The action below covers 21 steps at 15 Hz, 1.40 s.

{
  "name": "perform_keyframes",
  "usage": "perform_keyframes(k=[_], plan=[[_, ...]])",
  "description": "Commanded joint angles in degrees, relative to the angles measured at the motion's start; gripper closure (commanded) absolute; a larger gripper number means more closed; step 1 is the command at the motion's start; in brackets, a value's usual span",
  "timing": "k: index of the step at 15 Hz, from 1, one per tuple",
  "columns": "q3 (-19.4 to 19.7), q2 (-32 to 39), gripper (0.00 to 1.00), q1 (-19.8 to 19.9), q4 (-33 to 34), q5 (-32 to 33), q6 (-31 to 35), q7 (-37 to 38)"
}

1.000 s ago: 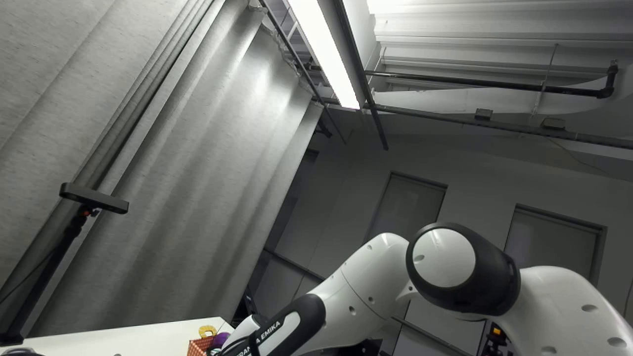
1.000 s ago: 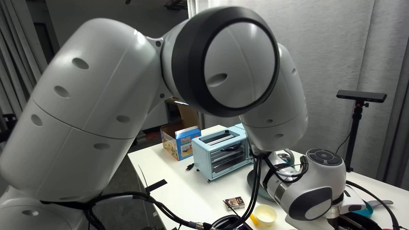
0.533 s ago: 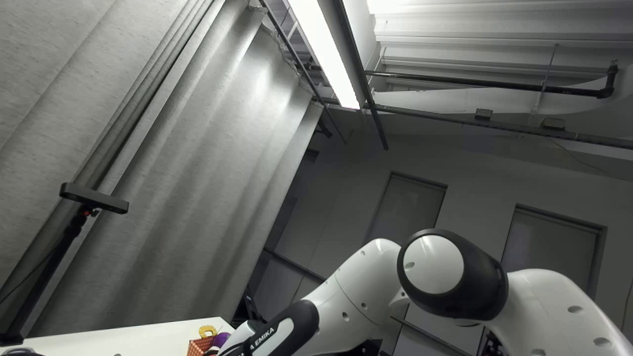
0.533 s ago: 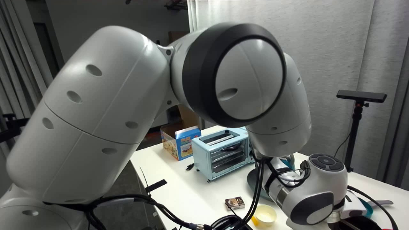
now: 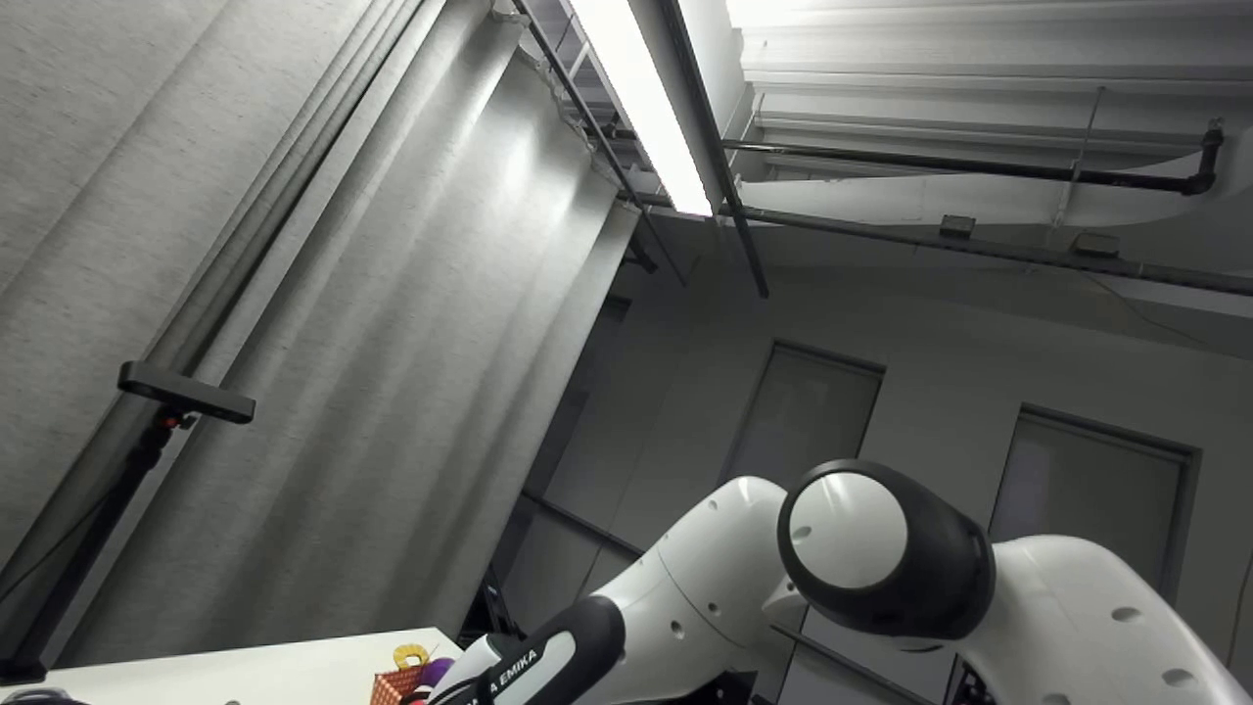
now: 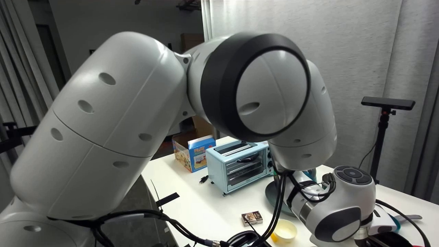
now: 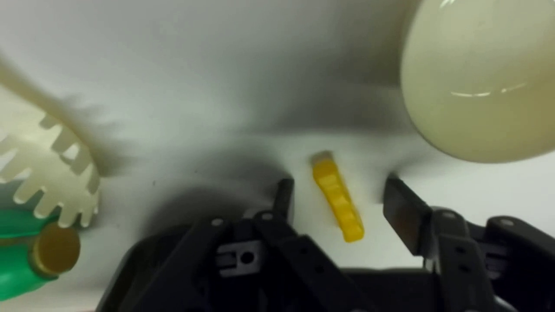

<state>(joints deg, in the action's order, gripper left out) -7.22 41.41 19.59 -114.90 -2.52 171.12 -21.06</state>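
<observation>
Grey curtain (image 6: 356, 61) and white table (image 6: 205, 206) in both exterior views, dim walls behind. Robot arm (image 6: 127, 103) bent over the table; jaws not visible from outside, so the close reading comes from the wrist view.

Pincer (image 7: 340, 190): jaws apart, nothing held. Small ridged yellow stick (image 7: 338, 199) between the fingertips (image 7: 284, 197), lying aslant on the white surface. Bare gap on either side of it; no contact seen.

About the pincer: cream bowl (image 7: 477, 99) near, beyond the finger on the view's right. Beyond the opposite finger, well apart, a pale toothed utensil (image 7: 56, 169) and a green thing (image 7: 21, 273) with a brown round end, both cut by the frame. Dark rounded shape (image 7: 138, 264) just beside that same finger; too blurred to name.

Well away from the pincer, in an exterior view: pale-blue toaster oven (image 6: 236, 168) and printed carton (image 6: 193, 154).

Progress, by judgement: positioning looks all but done, the stick sitting inside the span of the jaws. Grip not made, lift not made; stick rests on the table, outside the bowl. Shadows beside both fingers suggest little height left; exact clearance cannot be told.
</observation>
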Motion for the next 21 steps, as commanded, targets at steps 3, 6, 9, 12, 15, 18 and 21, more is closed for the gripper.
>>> perform_keyframes(k=[3, 6, 9, 12, 15, 18, 21], plan=[[0.1, 1.4, 0.91, -0.1, 1.9, 1.0, 0.7, 1.7], [0.4, 0.5, 1.00, -0.6, 1.2, 1.3, 0.9, 1.8], [0.2, -0.6, 0.97, -1.4, -0.1, 2.0, 0.9, 1.6], [-0.1, -1.7, 0.97, -2.9, -1.6, 3.3, 0.9, 1.2], [1.0, -2.8, 0.97, -5.4, -2.6, 5.3, 1.3, 1.5], [2.9, -5.0, 0.97, -8.3, -4.6, 7.4, 1.8, 1.8], [4.0, -8.3, 0.97, -10.2, -7.6, 8.8, 1.9, 1.9]])
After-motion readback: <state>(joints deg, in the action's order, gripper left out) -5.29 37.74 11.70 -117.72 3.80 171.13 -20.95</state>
